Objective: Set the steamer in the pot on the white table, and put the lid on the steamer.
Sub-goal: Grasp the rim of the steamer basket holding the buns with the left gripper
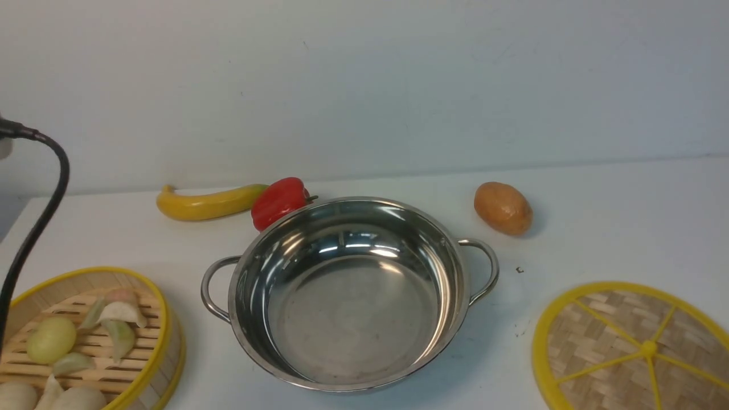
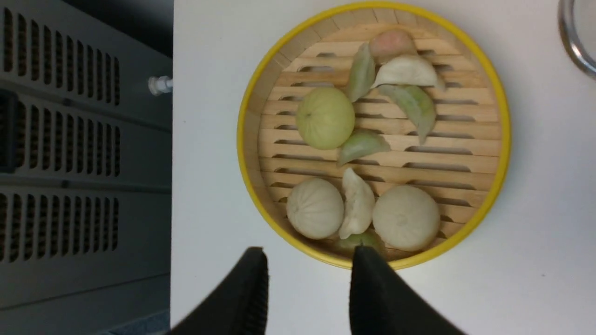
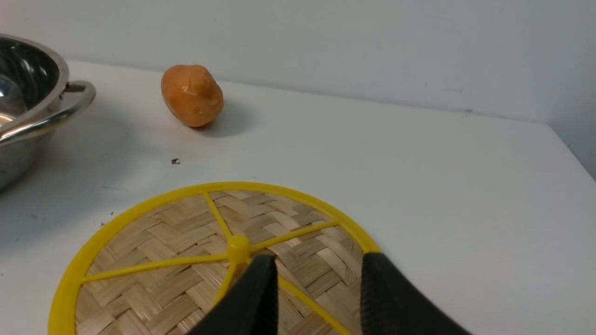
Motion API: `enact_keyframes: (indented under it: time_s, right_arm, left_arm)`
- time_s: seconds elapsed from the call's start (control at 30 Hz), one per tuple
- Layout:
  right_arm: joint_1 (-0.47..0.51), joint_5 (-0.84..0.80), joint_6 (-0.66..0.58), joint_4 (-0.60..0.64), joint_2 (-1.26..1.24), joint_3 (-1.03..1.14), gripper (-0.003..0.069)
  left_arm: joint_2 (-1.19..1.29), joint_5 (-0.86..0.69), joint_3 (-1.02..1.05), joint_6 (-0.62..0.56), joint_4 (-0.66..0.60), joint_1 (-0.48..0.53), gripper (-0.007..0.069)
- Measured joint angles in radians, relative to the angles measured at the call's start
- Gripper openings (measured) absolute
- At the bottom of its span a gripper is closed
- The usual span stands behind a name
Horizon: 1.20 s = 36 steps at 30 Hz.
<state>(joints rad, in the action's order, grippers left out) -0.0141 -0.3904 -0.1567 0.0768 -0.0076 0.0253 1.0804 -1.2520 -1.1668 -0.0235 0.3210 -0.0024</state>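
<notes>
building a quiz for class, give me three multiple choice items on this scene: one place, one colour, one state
1. Where is the lid? A) left of the pot B) right of the pot C) on the pot
2. What colour is the pepper? A) green B) red C) yellow
3. The pot is: A) empty B) full of water C) covered
Answers: 1 B, the front view shows it lying to the pot's right; 2 B, its skin is red; 3 A, its bare steel floor shows.

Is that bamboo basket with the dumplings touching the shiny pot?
Apart. The front view shows a strip of bare white table between the steamer and the pot, even at its near handle.
</notes>
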Motion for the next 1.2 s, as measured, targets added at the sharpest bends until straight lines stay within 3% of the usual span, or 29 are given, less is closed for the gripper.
enact_keyframes:
  time_s: [0.33,0.43,0.57,0.67,1.2]
  right_arm:
    - [0.0,0.0,0.0,0.0,0.0,0.0,0.0241]
    - [0.0,0.0,0.0,0.0,0.0,0.0,0.0241]
    - [0.0,0.0,0.0,0.0,0.0,0.0,0.0241]
    - [0.0,0.0,0.0,0.0,0.0,0.0,0.0241]
    - [0.0,0.0,0.0,0.0,0.0,0.0,0.0241]
  left_arm:
    - [0.056,0.001,0.0,0.058,0.007,0.0,0.0238]
    - [0.06,0.001,0.0,0.052,-0.11,0.0,0.0238]
    - [0.11,0.012,0.0,-0.127,-0.373,0.0,0.0238]
    - [0.183,0.039,0.0,-0.213,-0.437,0.0,0.0238]
    - [0.498,0.16,0.0,-0.206,-0.452,0.0,0.0347]
